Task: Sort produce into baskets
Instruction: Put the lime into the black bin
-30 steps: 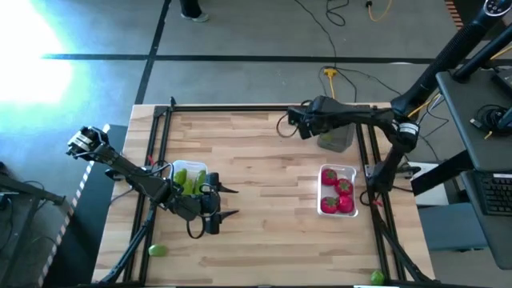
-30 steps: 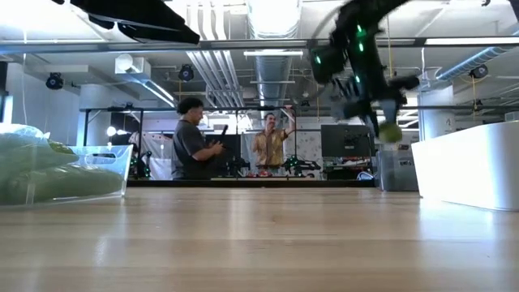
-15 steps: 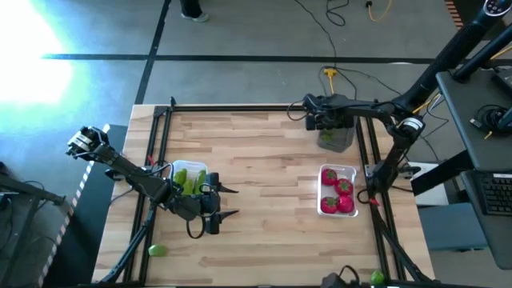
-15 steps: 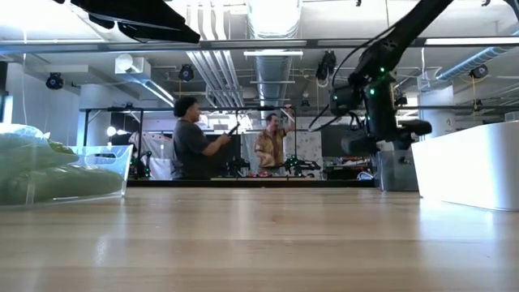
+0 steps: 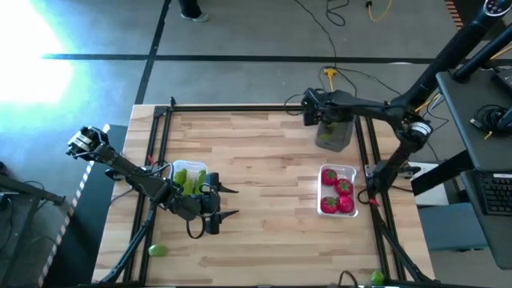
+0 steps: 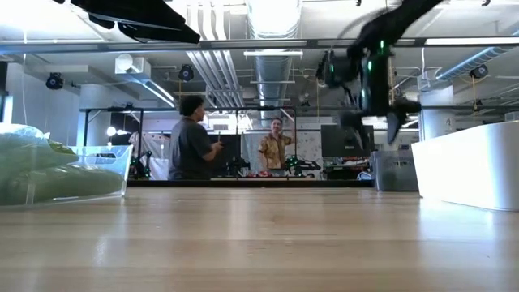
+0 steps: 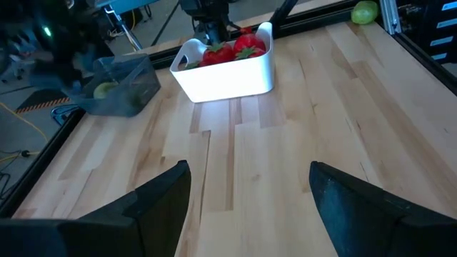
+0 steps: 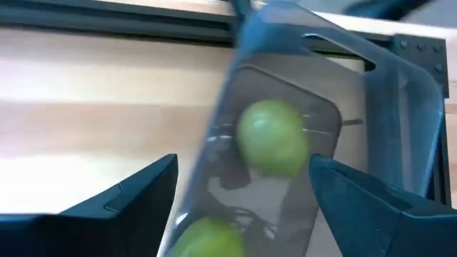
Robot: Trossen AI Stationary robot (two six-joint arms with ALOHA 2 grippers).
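In the low view the right gripper [image 6: 381, 89] is a dark smear above the far right of the table, and the grey basket [image 6: 396, 172] shows only as a small block behind the white basket [image 6: 470, 166]. From above, that gripper [image 5: 314, 112] hovers at the far edge of the grey translucent basket [image 5: 336, 139], at the table's far right corner. Its wrist view shows the fingers [image 8: 121, 207] spread apart with nothing between them, and under them a round green lime [image 8: 273, 137] lying inside the basket, with a second lime [image 8: 207, 239] cut off at the picture's edge. The white, round-cornered basket [image 5: 350, 173] nearer on the right holds red strawberries [image 5: 338, 194]. The left gripper [image 5: 226, 202] waits with fingers apart beside the clear basket [image 5: 192, 167] of green cucumbers [image 5: 190, 184] on the left. One stray lime [image 5: 158, 250] lies on the wooden table [image 5: 264, 232] near the left frame, another [image 5: 377, 278] at the near right.
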